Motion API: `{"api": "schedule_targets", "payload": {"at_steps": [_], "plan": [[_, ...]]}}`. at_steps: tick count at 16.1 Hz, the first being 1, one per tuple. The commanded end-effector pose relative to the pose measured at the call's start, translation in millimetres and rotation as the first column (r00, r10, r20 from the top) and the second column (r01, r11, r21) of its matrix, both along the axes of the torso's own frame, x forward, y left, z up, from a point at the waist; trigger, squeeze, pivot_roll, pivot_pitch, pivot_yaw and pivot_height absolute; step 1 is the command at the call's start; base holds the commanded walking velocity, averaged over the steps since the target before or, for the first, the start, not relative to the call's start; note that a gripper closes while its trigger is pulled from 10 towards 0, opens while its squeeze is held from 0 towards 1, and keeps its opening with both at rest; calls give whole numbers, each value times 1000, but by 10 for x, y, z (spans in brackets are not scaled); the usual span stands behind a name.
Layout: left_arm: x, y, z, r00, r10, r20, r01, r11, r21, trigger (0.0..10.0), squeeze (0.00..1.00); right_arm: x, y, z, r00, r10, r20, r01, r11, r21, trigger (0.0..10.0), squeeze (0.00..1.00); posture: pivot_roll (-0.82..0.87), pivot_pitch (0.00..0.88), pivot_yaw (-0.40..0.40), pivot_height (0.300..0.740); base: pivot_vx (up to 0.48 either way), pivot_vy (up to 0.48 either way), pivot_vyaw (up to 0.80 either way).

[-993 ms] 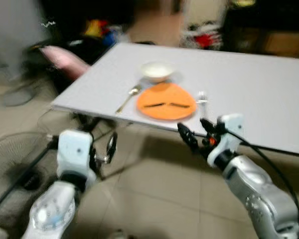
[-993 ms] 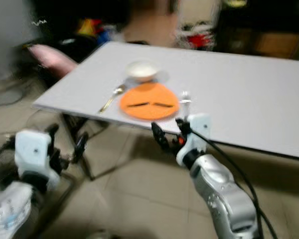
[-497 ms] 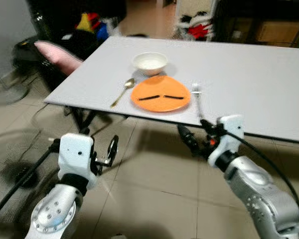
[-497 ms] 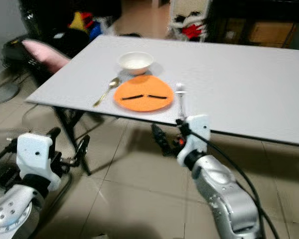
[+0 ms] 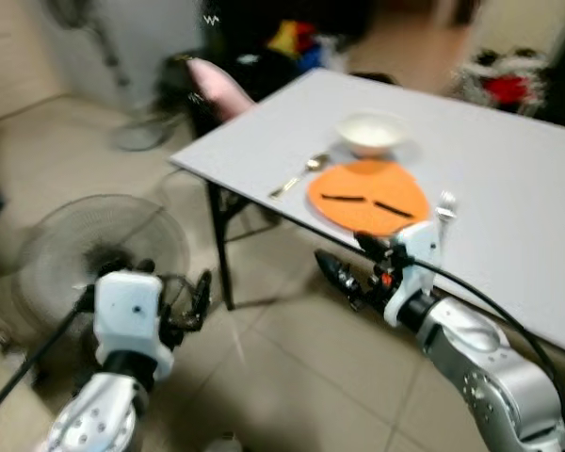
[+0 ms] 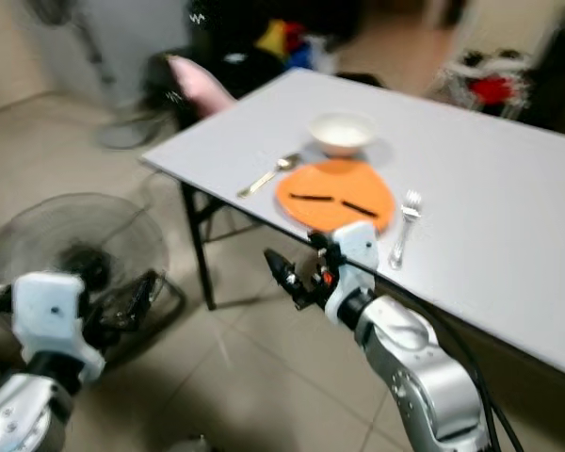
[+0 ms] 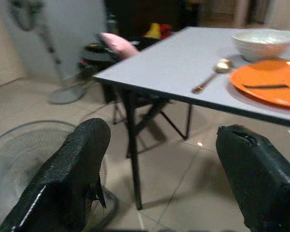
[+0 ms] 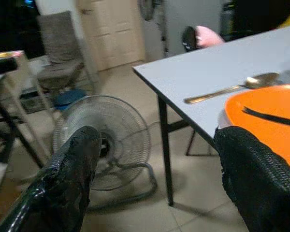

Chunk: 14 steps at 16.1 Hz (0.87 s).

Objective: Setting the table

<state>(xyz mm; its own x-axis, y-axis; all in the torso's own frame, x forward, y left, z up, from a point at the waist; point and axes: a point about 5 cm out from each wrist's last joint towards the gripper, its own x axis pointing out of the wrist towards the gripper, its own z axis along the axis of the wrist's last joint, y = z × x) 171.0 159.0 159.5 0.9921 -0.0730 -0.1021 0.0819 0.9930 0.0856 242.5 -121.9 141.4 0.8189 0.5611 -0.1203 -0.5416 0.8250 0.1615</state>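
A grey bench (image 6: 471, 188) fills the upper right, carrying an orange plate (image 6: 334, 196) with two dark sticks, perhaps chopsticks, a bowl (image 6: 342, 131) behind it, a spoon (image 6: 268, 175) and a fork (image 6: 404, 226). Both claws hang open and empty: right claw (image 6: 297, 273) center frame, left claw (image 5: 184, 303) lower left, before a floor fan (image 5: 99, 250).

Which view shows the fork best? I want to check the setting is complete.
The right eye view: the fork lies whole beside the orange plate. In the left eye view the right gripper covers part of its handle.
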Motion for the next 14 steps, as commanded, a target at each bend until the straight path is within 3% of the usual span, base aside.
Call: {"api": "schedule_targets", "payload": {"at_steps": [1, 9, 12, 14], "plan": [[-1, 46, 23, 1000, 22, 10, -22, 1000, 11, 10000, 0, -20, -5, -5, 1000, -18, -2, 18, 999, 36, 10000, 0, 4, 0, 33, 740, 0, 480, 0], [-11, 33, 50, 1000, 2, 25, -2, 999, 33, 10000, 0, -11, -76, -21, 999, -24, 30, 23, 999, 35, 10000, 0, 9, 0, 36, 740, 0, 480, 0], [-29, 33, 58, 1000, 5, 31, -8, 994, 108, 10000, 0, -19, -56, -23, 998, 8, 55, -8, 1000, -13, 10000, 0, 14, 0, 32, 740, 0, -412, 475], [-41, 34, 51, 1000, 9, 26, -12, 994, 106, 10000, 0, -24, -52, -27, 998, 14, 56, -14, 1000, -10, 10000, 0, 17, 0, 32, 740, 0, -480, 800]]}}
